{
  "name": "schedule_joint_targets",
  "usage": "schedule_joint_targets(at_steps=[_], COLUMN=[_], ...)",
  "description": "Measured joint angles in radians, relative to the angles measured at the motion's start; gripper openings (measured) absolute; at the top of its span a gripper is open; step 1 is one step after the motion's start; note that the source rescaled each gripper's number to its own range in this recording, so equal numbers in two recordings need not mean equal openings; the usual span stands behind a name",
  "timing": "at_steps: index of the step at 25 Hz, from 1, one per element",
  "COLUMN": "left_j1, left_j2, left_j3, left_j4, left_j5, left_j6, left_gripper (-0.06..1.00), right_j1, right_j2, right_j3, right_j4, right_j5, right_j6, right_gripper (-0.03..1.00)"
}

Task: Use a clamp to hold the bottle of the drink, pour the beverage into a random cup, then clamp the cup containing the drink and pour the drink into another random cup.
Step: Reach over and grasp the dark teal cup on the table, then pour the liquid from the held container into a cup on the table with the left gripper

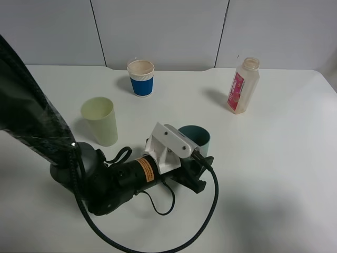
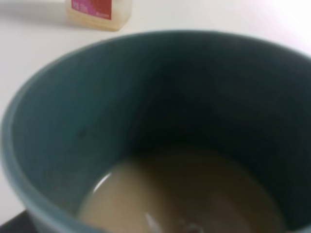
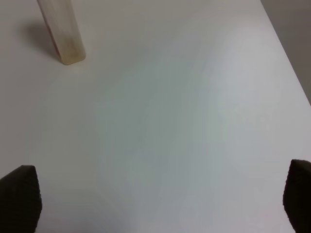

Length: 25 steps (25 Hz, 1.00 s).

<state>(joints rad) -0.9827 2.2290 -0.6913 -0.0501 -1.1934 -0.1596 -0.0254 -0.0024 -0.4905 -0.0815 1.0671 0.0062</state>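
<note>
Teal cup (image 1: 197,136): upright near middle of table (image 1: 274,174), clamped between jaws of left gripper (image 1: 200,167).
Beverage (image 2: 184,199): pale beige, pooled in bottom of teal cup.
Bottle (image 1: 243,86): upright, toward back right corner.
Pale green cup (image 1: 100,120): left of middle, apart from teal cup.
Blue-sleeved paper cup (image 1: 141,77): near back edge.
Right gripper (image 3: 158,196): jaws spread wide apart, held above table near right edge.

Behind the left gripper (image 1: 201,167) you could not see the teal cup's (image 1: 197,134) base; both wrist views cropped the bottle (image 2: 99,12).
</note>
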Motion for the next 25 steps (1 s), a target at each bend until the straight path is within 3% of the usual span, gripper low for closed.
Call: schedule_joint_targets(at_steps=[6, 25], left_j1=[0.0, 0.0], left_j2=[-0.078, -0.369], left_j3=[0.09, 0.465], left_j4=[-0.04, -0.36], left_j5=[0.0, -0.001], left_j6=[0.0, 0.0], left_gripper=[0.01, 0.01], right_j1=[0.0, 0.0], right_j2=[0.0, 0.0], right_j3=[0.0, 0.0], right_j4=[0.0, 0.0], right_j5=[0.0, 0.0], right_j6=[0.0, 0.0], right_gripper=[1.0, 1.0])
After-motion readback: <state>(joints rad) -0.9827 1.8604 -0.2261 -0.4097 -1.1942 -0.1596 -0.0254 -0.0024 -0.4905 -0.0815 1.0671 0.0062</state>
